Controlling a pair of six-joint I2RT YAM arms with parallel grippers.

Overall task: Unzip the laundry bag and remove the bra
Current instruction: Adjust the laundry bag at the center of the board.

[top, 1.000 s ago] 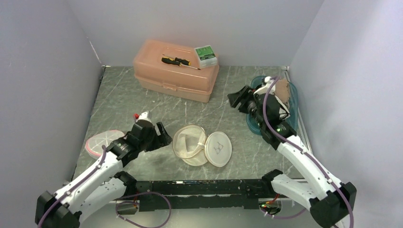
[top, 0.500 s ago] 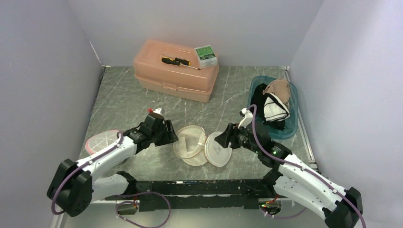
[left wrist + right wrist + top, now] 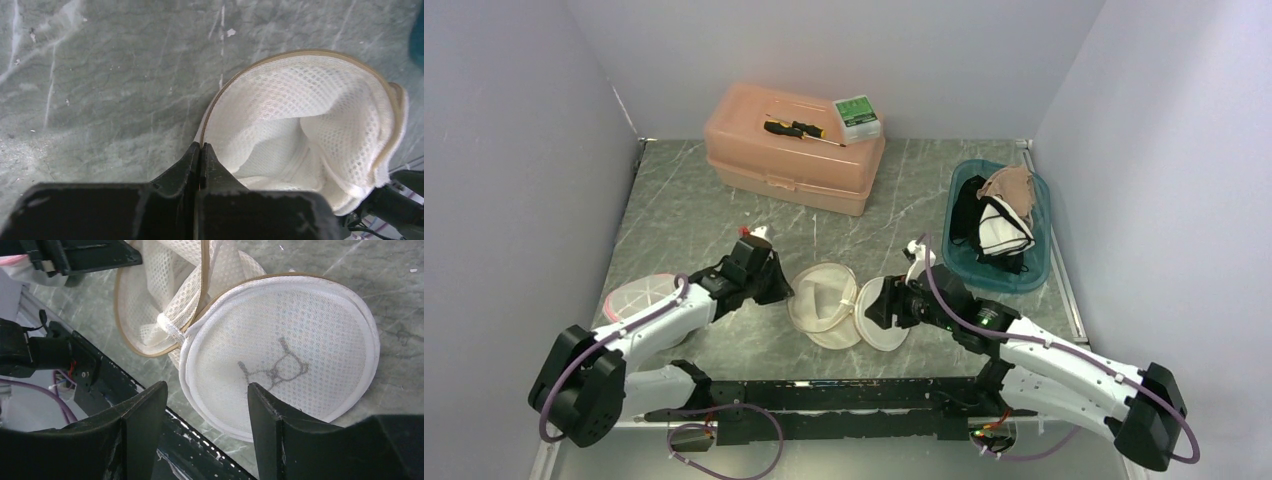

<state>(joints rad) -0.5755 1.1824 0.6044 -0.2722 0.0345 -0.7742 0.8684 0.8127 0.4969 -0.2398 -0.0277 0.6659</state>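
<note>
The white mesh laundry bag [image 3: 822,296] lies unzipped on the table, its round lid [image 3: 886,315] folded out to the right. My left gripper [image 3: 781,289] is shut on the tan rim of the bag's left half [image 3: 300,95], the rim pinched between the fingertips [image 3: 200,146]. My right gripper [image 3: 882,304] hovers open over the lid [image 3: 305,340], its fingers [image 3: 150,410] straddling the lid's near edge. Inside the bag only folded mesh shows. A beige bra [image 3: 1012,185] lies on top of dark and white garments in the teal bin [image 3: 956,258].
A salmon plastic toolbox [image 3: 794,160] stands at the back with two screwdrivers [image 3: 800,130] and a green box [image 3: 857,116] on it. A pink round mesh disc [image 3: 636,299] lies under my left arm. Walls close in on three sides.
My left gripper moved in to the bag and closed on its rim. My right arm swung from the teal bin down to the bag's lid, staying open.
</note>
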